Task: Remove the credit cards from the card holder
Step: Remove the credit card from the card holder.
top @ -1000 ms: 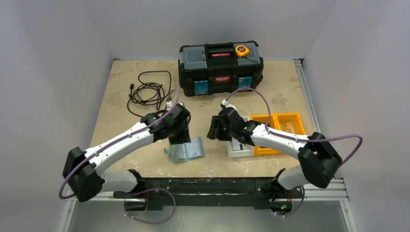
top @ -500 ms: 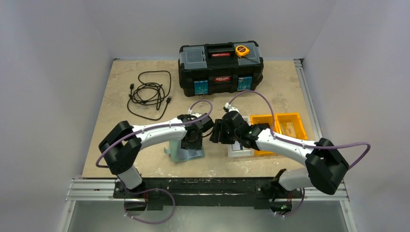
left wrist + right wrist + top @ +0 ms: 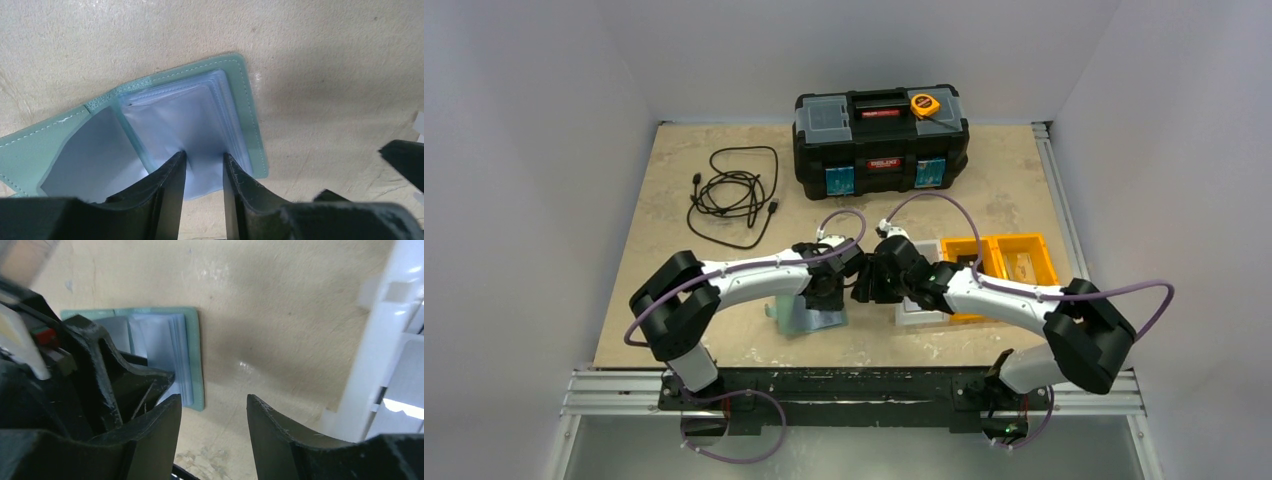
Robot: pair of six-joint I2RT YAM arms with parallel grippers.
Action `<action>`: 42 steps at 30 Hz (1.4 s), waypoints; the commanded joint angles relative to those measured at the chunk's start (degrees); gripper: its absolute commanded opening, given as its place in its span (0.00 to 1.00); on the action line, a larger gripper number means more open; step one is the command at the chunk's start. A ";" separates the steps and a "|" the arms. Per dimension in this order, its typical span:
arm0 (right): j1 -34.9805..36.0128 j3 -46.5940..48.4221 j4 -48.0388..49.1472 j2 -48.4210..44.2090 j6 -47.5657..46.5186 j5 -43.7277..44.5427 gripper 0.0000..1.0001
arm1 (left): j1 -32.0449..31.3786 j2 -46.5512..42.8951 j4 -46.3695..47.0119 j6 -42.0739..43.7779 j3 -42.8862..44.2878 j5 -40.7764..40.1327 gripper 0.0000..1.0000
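Beige tabletop point(image 3: 1009, 190), card holder point(image 3: 804, 320) (white walls point(image 3: 544, 120))

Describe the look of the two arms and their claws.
The left arm and right arm have white links, bulky black joints and looping purple cables. The left claw and right claw each have two scuffed black fingers.

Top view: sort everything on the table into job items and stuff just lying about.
Job: card holder, left gripper on its pockets, right gripper beside it; no cards showing.
Lying about: toolbox, tape measure, black cable, orange bins, white bin.
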 commanded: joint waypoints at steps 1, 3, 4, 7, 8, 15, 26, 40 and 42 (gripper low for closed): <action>2.36 1.00 0.49 2.17 0.30 0.83 0.51 | -0.16 3.18 3.11 -1.01 -4.71 -1.36 0.27; 3.12 1.22 1.05 2.90 0.72 0.69 0.51 | -0.08 2.73 3.45 -1.21 -5.29 -1.27 0.16; 3.42 1.34 1.34 3.24 0.94 0.52 0.50 | -0.11 2.19 3.57 -1.25 -5.48 -1.21 0.12; 4.11 1.61 2.24 4.39 1.48 -0.28 0.49 | 0.20 -0.45 3.66 -1.05 -5.87 -0.70 0.01; 4.22 1.70 2.50 4.73 1.65 -0.62 0.48 | 0.33 -1.62 3.99 -0.81 -6.13 -0.18 0.00; 5.38 4.04 2.93 6.92 1.65 -1.00 0.46 | 1.55 -10.99 5.75 0.60 -7.83 2.98 0.00; 6.78 8.84 4.52 13.75 1.60 -1.76 0.40 | 4.24 -18.67 10.88 0.52 -13.41 8.18 0.00; 8.41 13.67 4.87 18.20 0.67 -3.38 0.37 | 6.39 -25.15 12.47 -0.08 -18.24 9.46 0.08; 8.65 14.25 4.69 18.96 0.66 -3.49 0.37 | 6.79 -25.87 12.31 0.14 -18.66 9.45 0.08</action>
